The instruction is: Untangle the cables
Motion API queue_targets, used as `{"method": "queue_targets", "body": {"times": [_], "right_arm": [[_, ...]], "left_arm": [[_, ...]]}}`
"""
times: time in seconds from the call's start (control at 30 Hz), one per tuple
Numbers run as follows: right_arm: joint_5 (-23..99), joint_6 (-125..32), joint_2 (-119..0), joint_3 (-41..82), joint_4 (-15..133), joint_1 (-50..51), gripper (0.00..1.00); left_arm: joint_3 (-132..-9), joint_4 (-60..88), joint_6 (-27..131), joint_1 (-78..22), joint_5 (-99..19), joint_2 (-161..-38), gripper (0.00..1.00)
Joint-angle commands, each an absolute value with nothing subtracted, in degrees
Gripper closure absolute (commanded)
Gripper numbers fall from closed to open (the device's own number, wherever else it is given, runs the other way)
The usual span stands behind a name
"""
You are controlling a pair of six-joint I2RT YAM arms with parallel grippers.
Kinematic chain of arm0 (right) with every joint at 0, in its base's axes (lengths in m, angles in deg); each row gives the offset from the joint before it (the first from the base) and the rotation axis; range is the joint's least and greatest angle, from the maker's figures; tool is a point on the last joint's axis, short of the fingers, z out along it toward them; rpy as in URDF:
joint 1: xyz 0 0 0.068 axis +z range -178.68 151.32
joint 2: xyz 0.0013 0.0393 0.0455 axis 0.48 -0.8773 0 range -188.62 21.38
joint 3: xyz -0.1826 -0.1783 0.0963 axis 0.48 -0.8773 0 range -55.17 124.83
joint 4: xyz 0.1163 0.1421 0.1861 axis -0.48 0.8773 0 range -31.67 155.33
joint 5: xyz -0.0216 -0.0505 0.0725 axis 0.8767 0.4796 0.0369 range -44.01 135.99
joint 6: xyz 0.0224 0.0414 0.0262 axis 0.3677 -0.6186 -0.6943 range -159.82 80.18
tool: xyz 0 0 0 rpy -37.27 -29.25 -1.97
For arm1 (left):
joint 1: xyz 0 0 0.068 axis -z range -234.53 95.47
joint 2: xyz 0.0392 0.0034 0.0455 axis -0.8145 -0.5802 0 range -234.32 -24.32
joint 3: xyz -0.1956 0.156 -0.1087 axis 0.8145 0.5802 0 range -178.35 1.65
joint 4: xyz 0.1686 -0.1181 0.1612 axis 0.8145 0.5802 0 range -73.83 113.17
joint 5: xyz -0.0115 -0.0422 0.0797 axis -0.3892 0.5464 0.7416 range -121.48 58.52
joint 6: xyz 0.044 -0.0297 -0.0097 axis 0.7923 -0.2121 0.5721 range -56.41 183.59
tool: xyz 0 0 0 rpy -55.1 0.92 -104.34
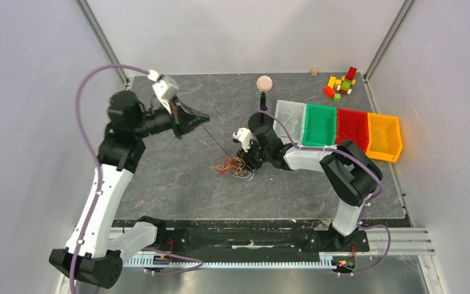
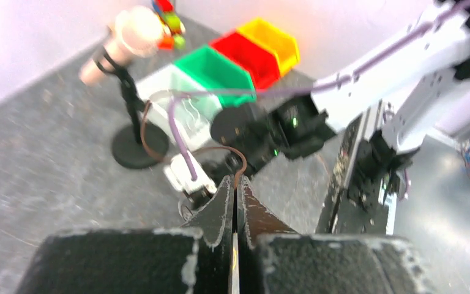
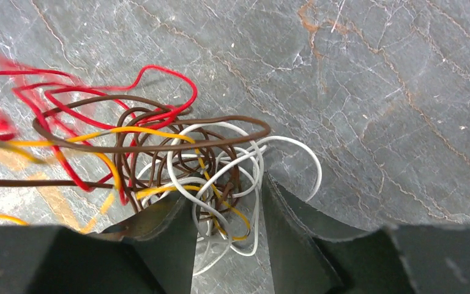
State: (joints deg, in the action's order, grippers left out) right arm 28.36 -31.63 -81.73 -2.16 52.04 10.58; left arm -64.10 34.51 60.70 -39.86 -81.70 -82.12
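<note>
With left hand (image 1: pixel 197 118) pressed together on a brown strand (image 1: pixel 218 140), holding it taut toward upper left; with right hand (image 3: pixel 229 211) spread astride the cables (image 3: pixel 177 165), apparently readying to pin them.

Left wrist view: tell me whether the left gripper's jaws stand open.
No: the left gripper has its fingers pressed together, with a brown cable pinched at their tips.
</note>
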Motion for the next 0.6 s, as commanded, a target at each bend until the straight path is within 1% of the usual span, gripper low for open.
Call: {"method": "queue_targets", "body": {"times": [0.0,0.1,0.2,0.4,0.5,0.57], "right_arm": [[31.05,-30.20,-81.01,-4.99,52.89,10.85,0.57],[31.88,-29.09,-81.10,-6.30,53.07,10.87,0.57],[33.58,-27.42,-81.05,-7.73,52.91,10.87,0.57],[34.19,-27.74,-79.76,-9.62,52.77,10.87,0.50],[34.00,-28.30,-78.80,-9.64,53.24,10.78,0.42],[33.87,-28.00,-78.22,-9.62,53.77,10.78,0.42]], "left_arm": [[-76.71,28.14,50.08,-46.30,-85.19,-83.07,0.98],[-85.91,23.89,46.08,-48.22,-83.47,-85.63,0.98],[-92.98,20.65,44.44,-48.84,-78.86,-87.27,0.98],[-108.07,19.68,41.70,-51.18,-69.15,-92.43,0.98],[-114.39,20.77,40.97,-52.18,-65.31,-94.60,0.98],[-118.50,21.71,41.05,-52.58,-62.53,-96.00,0.98]]}}
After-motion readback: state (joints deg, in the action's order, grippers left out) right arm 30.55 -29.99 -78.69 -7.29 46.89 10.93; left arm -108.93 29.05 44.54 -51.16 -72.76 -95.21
